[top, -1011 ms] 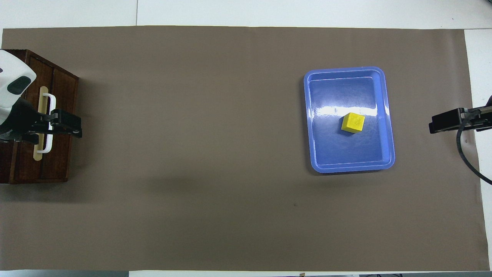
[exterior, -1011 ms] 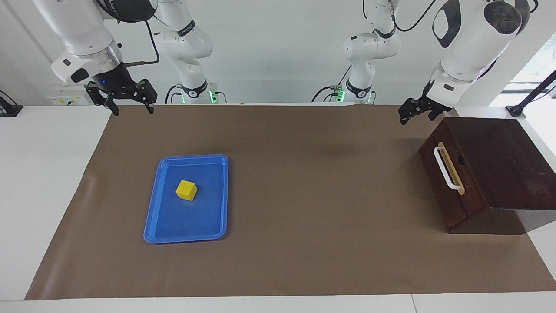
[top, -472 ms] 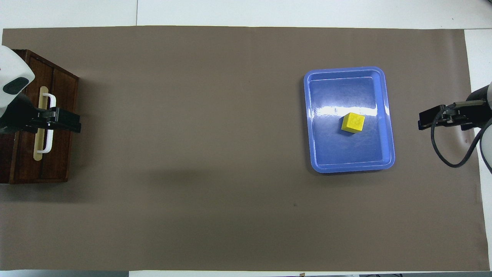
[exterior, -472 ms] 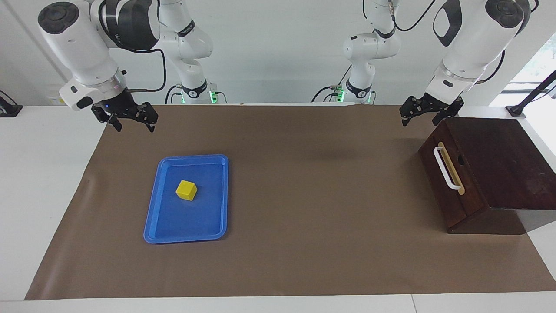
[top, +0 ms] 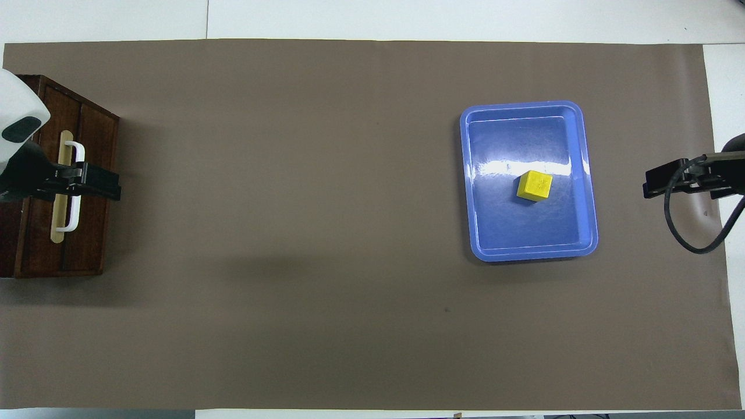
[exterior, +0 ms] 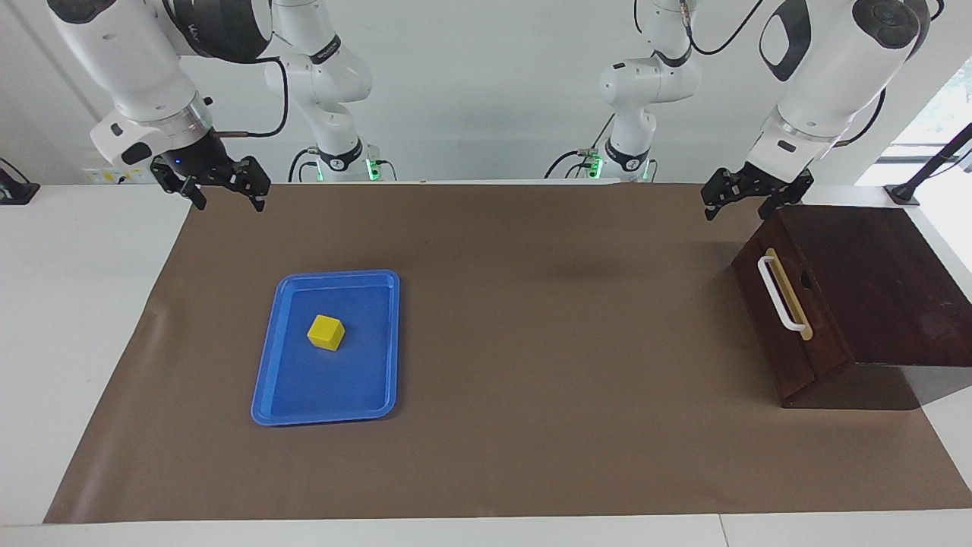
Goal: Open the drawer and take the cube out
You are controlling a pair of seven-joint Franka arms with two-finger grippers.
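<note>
Right gripper (exterior: pixel 225 188) has risen since 0.5 s ago, fingers spread, empty | left gripper (exterior: pixel 746 199) spread above closed drawer (exterior: pixel 786 304) | cube (exterior: pixel 326 332) on tray (exterior: pixel 334 399) | risk: reopening the drawer undoes a seemingly finished task.

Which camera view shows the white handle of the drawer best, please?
The facing view: the white handle on the closed drawer shows whole, with the left gripper raised apart from it. In the overhead view the gripper covers the handle's middle.
</note>
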